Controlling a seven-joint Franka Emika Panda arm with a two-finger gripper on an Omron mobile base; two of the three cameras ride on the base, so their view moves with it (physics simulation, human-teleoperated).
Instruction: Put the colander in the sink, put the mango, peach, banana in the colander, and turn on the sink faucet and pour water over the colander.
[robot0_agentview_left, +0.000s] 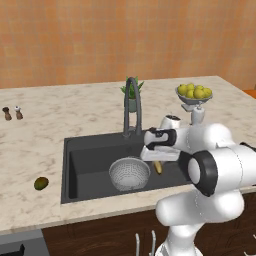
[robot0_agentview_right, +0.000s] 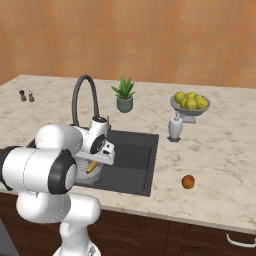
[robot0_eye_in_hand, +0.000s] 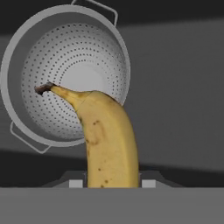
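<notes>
Claw grips your banana by its upper end, hanging just right of the colander in the sink; judge it light, soft, easily bruised, so hold mid-body gently.

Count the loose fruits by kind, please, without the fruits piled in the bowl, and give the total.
Banana: 1, held in the jaws just right of the colander
Mango: 1, on the counter left of the sink
Peach: 1, on the counter right of the sink
Total: 3
</notes>
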